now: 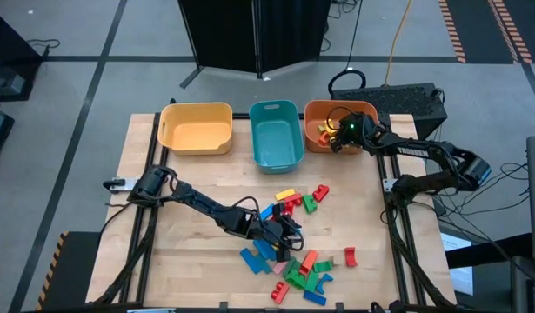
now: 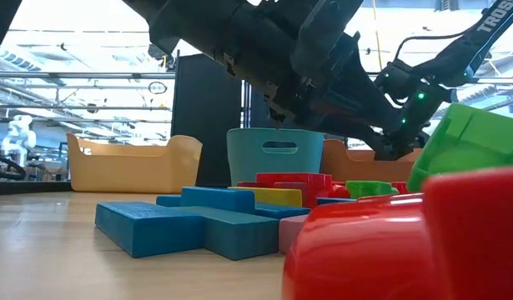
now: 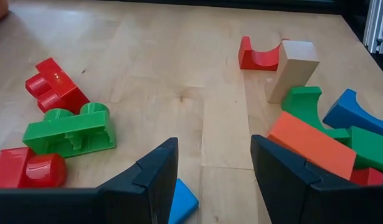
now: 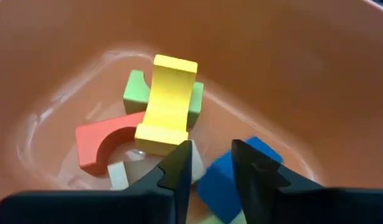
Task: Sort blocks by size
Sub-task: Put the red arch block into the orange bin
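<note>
Loose blocks in blue, red, green, orange and pink lie in a pile at the table's middle near edge, and a smaller group lies farther back. My left gripper stands open low over the pile's far side. In its wrist view bare wood shows between its fingers, with a blue block just under one finger. My right gripper reaches down into the orange bin, slightly open and holding nothing. Below it lie a yellow arch block and green, red, blue and pale blocks.
A yellow bin and a teal bin stand along the far edge, left of the orange one. A single red block lies right of the pile. In the left wrist view, red and green blocks lie on one side and an orange bar on the other.
</note>
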You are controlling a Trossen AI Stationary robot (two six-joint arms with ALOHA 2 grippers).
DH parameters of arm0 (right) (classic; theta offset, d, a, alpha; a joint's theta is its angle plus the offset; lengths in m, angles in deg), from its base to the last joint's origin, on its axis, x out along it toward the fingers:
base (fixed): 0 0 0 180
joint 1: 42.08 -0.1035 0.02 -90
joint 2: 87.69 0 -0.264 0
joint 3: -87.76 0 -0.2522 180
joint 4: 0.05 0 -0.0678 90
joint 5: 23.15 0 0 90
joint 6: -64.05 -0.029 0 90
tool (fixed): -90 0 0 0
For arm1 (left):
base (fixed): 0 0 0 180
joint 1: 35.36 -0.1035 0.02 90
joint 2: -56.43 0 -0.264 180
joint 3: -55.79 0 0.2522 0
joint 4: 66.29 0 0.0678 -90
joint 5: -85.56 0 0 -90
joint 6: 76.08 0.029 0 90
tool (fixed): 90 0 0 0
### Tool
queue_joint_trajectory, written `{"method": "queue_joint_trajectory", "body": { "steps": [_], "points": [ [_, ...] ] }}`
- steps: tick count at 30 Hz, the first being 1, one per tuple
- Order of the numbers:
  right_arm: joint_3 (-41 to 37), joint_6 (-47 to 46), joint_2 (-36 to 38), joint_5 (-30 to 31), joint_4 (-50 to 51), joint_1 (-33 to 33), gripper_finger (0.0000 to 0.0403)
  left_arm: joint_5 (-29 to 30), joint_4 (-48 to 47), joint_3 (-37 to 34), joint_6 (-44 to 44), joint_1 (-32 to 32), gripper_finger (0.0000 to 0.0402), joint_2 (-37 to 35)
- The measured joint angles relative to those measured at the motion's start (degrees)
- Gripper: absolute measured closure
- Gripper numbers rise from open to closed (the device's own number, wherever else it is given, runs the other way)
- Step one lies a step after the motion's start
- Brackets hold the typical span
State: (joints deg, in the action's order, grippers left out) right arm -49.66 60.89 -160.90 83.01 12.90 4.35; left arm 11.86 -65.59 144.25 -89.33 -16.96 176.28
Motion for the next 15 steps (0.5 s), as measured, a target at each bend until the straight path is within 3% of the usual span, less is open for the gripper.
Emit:
{"method": "queue_joint_trajectory", "body": {
  "steps": [7,15],
  "points": [
    [0.0,-0.4,2.6,0.0,0.3,-1.6,0.0277,-1.3,0.2,0.0,0.0,0.1,0.0210,0.0],
    [0.0,-0.4,17.0,-1.3,4.4,-11.2,0.0279,-10.7,2.2,0.0,-0.1,0.2,0.0210,0.0]
  ]
}}
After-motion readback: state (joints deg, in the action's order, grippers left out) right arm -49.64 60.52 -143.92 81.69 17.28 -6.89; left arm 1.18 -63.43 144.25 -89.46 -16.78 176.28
